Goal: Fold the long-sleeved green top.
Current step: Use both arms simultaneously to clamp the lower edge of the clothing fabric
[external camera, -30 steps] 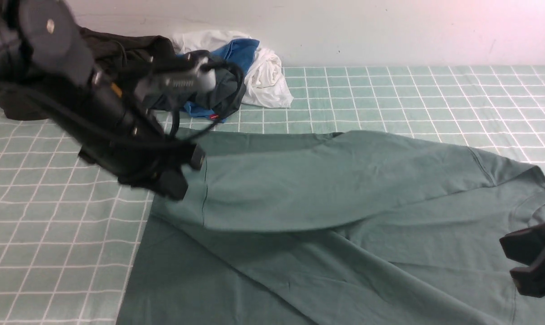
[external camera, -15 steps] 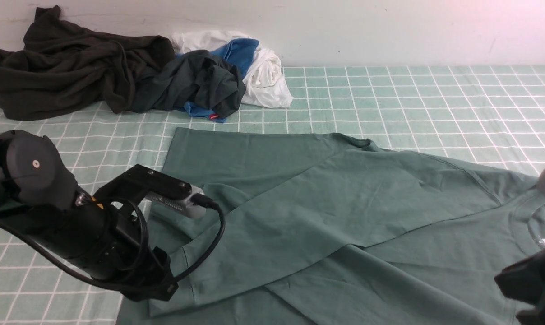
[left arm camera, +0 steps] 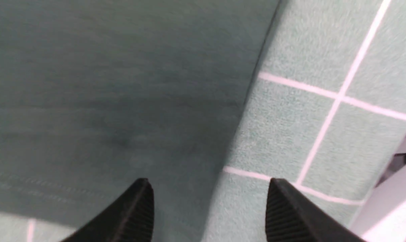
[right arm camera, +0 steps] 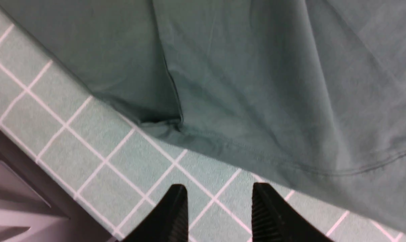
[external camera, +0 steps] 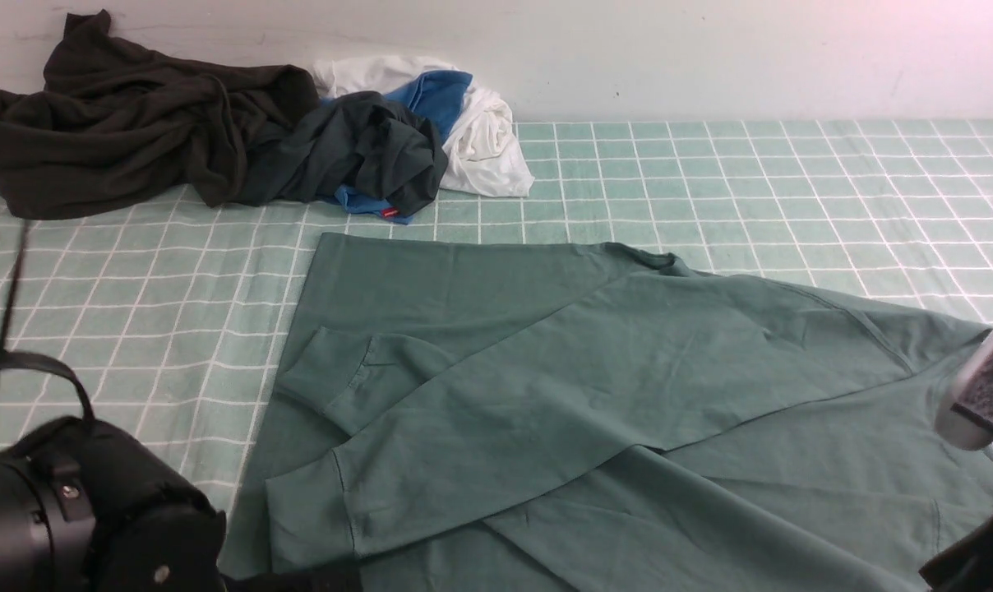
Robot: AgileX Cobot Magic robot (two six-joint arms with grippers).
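Our top (external camera: 628, 370) runs left to right; our left hand (left arm camera: 206, 183), wide and empty, overhangs its near-left edge; right hand (right arm camera: 219, 188) half-spread, empty.

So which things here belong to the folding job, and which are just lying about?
Part of the job:
- green long-sleeved top, spread out with a sleeve folded across it
- left claw and right claw, both open and holding nothing

Just lying about:
- dark garments
- white and blue garments, heaped by the wall
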